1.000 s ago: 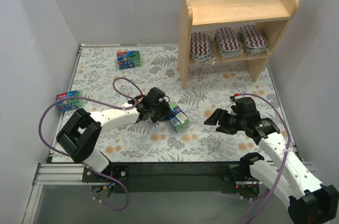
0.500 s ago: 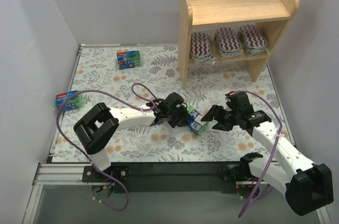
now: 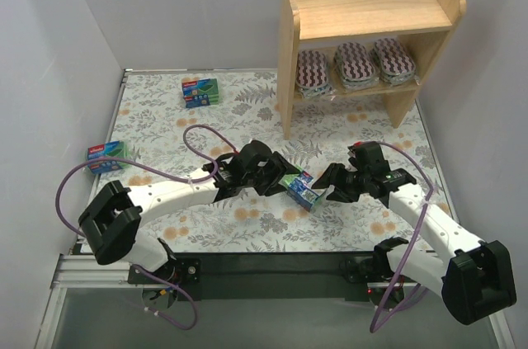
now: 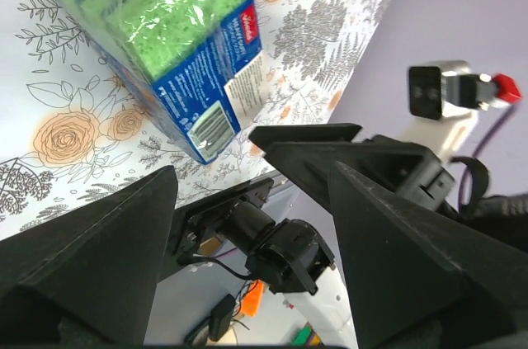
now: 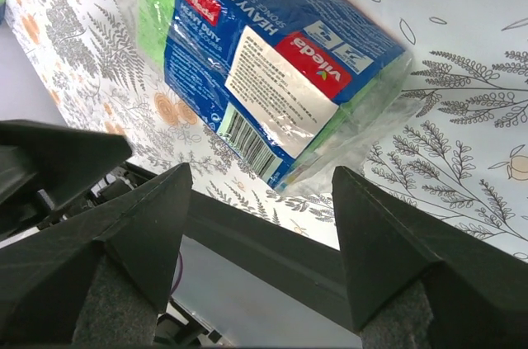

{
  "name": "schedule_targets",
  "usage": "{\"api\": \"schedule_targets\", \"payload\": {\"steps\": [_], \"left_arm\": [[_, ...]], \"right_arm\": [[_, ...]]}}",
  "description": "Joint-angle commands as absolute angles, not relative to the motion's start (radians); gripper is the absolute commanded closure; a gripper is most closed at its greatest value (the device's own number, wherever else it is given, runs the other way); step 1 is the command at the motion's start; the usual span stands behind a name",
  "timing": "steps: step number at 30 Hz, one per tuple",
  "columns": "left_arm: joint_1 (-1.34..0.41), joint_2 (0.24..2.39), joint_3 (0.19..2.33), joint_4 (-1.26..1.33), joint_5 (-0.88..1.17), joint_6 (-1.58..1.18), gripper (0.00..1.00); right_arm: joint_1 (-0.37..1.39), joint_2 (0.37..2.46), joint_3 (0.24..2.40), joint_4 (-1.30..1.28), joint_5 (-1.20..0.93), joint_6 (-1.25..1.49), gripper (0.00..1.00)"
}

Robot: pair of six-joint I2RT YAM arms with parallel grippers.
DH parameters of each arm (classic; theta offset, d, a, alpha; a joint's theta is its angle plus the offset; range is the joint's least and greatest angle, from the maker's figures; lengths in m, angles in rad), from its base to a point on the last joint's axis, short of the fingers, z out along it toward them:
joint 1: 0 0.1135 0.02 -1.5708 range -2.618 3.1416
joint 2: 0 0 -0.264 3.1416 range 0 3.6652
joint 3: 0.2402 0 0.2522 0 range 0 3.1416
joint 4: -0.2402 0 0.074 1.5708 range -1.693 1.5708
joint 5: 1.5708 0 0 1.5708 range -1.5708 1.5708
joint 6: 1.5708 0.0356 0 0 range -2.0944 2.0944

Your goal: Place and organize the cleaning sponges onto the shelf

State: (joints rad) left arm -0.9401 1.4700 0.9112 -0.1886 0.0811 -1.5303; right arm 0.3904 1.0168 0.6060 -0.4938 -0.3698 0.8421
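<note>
Left hand [image 3: 282,177] retreated; pack [image 3: 302,190] lies between it and right hand [image 3: 329,190] (both spread).

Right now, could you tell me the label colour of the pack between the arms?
Blue label, red and white patches; clearest in the right wrist view.

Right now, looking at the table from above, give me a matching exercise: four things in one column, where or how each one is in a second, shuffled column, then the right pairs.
Things:
1. striped oval pads
2. wooden shelf
3. green sponge pack nearest the arm bases
4. left pincer

Places or states:
A. open, fingers spread
B. between the left pincer and the right pincer
C. at the far right corner of the flowered mat
D. side by side on the lower tier

Pairs: 1-D, 2-C, 3-B, 4-A.
</note>
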Motion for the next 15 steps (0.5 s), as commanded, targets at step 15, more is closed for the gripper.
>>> {"api": "schedule_targets", "payload": {"steps": [15], "left_arm": [[-0.884, 1.203, 0.821, -0.394, -0.087, -1.46, 0.31]], "right_arm": [[0.413, 1.169, 0.548, -0.371, -0.359, 0.868, 0.66]]}}
